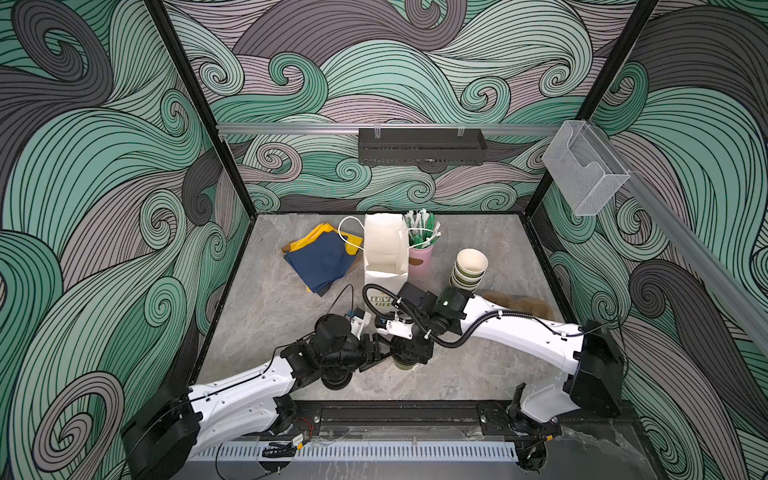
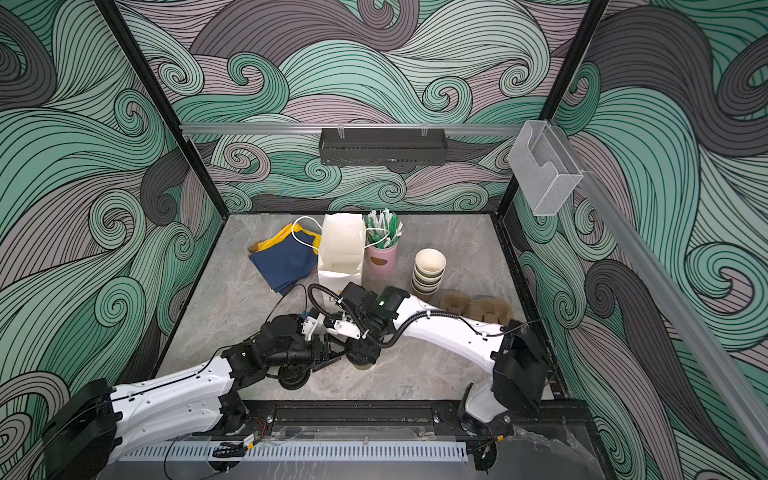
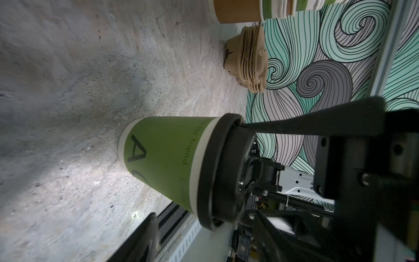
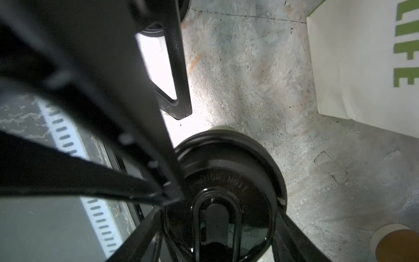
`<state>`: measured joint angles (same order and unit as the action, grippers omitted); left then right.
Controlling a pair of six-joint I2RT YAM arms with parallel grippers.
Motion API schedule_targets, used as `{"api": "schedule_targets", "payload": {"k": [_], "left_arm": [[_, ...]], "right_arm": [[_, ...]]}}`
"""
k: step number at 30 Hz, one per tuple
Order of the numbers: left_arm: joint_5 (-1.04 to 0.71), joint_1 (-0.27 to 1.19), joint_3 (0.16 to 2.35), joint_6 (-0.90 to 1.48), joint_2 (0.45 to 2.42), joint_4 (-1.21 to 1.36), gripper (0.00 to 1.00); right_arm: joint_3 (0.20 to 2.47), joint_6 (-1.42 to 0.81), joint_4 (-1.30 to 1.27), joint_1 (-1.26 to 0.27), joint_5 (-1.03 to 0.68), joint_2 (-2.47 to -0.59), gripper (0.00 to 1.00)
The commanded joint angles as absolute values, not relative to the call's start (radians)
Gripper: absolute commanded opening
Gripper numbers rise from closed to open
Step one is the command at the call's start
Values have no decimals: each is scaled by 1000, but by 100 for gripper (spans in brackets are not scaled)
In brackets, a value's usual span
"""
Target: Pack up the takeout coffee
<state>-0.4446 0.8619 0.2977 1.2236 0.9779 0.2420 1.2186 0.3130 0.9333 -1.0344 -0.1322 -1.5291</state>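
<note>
Squarely above the takeout coffee cup (image 3: 163,156), the right gripper (image 4: 226,199) points down. Its fingertips are at opposite sides of the black sip lid (image 3: 210,170), not yet clasping it. The cup stands upright on the tabletop (image 1: 266,316), near the front edge and about midway across. In both top views that gripper hides most of it.

Just beside the cup, the left gripper (image 1: 376,353) reaches in sideways with its fingers (image 4: 179,90) spread and nothing between them. Two fingers are seen from the right wrist, one of them overlapping the edge of the cup's lid.

Under the left arm lies a black round lid (image 1: 336,379); whether a cup stands beneath it cannot be told.

Behind the cup a white paper bag (image 1: 385,249) stands upright, open at the top. In a top view a pink holder (image 1: 420,261) of wrapped sticks is just beside the bag. A stack of lidless cups (image 1: 468,270) is farther right, with brown pulp carriers (image 1: 519,305) near it. Blue and yellow napkins (image 1: 320,259) lie left of the bag.
</note>
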Motion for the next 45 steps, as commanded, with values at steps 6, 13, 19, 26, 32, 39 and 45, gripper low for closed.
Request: {"api": "schedule_targets", "payload": {"k": [6,13,19,26,32,39,45], "left_arm": [[-403,875,305,1238,1032,365,66],[-372,875,326,1235,1060,284,56],[-364,876,342,1225,1070,223,51],[-372,877,347,1215,1092,210,51],[-379,880,358,1209,1101,203,53],[-376,881,362,1199,1080,175,52],[-393,882,379,1194,1093,160,49]], "right_arm": [[1160,311,975,-1049,-150,-1554,70],[1166,299,961,-1048,-146,-1527,72],[1177,273,943,-1045,-133,-1479,75],[1212,236,922,-1044,-130,-1401,93],[1214,104,897,-1042,-30,-1300,88],[998,-548,765,-1045,285,-952,70],[841,-898,734,-1043,138,-866,59]]}}
